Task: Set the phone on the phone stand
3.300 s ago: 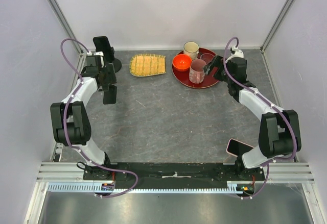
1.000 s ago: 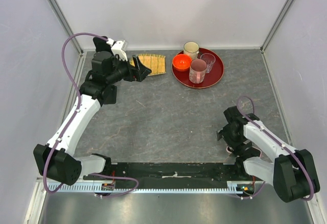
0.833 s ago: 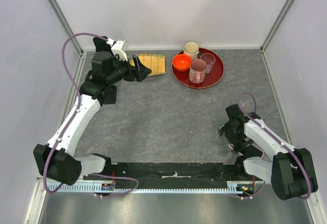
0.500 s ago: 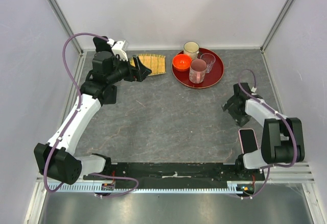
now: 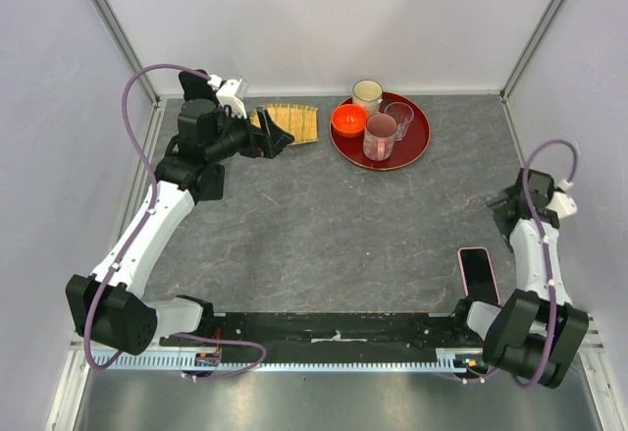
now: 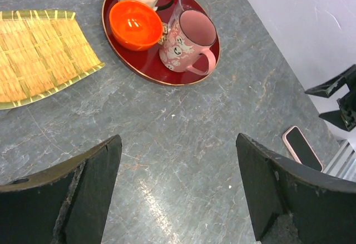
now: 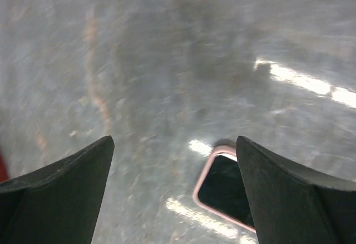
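The phone, in a pink case, is lying flat on the desk at the lower right of the top view. The right gripper is hanging near it, wide open and empty. The left gripper is also standing open, holding nothing, beside the yellow mat. The phone stand is showing only its black top behind the left arm, at the upper left.
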Controlling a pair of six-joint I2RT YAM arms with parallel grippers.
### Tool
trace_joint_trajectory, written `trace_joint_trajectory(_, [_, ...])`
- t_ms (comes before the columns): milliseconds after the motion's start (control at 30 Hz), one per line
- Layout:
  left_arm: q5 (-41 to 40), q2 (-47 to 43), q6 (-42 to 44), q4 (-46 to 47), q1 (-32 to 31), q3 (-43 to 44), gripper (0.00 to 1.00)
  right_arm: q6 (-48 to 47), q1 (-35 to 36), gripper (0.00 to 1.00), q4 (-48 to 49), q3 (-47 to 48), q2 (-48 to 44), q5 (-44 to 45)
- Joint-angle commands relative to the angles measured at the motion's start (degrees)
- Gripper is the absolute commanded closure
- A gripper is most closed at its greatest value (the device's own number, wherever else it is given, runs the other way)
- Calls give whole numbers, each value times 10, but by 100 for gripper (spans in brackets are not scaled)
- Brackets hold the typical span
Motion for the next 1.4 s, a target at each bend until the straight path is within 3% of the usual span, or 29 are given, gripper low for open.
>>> trace_joint_trajectory(0, [31,-11,-21,31,-3,-4,10,37,-55,2,-82,-33,-39,73])
trace_joint_trajectory(133, [42,-10,-29,35,-3,-5,10,67,-69,2,-138,-26,-30,140])
trace_joint_trajectory(433, [50,-17,-37,44,-3,-7,10,85,-75,2,-136,-97,-50,2])
trace_joint_trajectory(633, [49,-22,-38,44,-3,-7,10,140,8,2,-169,-95,-28,-55])
trace_joint_trajectory(833, [41,-18,-32,43,-3,-9,10,291,203,2,-123,-91,-7,-107])
trace_joint_trajectory(933, [42,-17,-32,42,-3,-9,10,314,273,2,-95,-64,15,-111])
trace_joint_trajectory(1000, [41,-14,-31,41,-3,-10,10,296,293,2,-119,-20,36,-65])
trace_joint_trajectory(1133, [39,-13,-30,41,-3,-9,10,245,281,2,-137,27,18,18])
trace_joint_trajectory(1233, [39,-14,-29,40,-3,-9,10,195,222,2,-142,33,-9,66])
trace_joint_trajectory(1367, [42,-14,-30,40,-3,-9,10,99,-5,2,-116,6,-11,63])
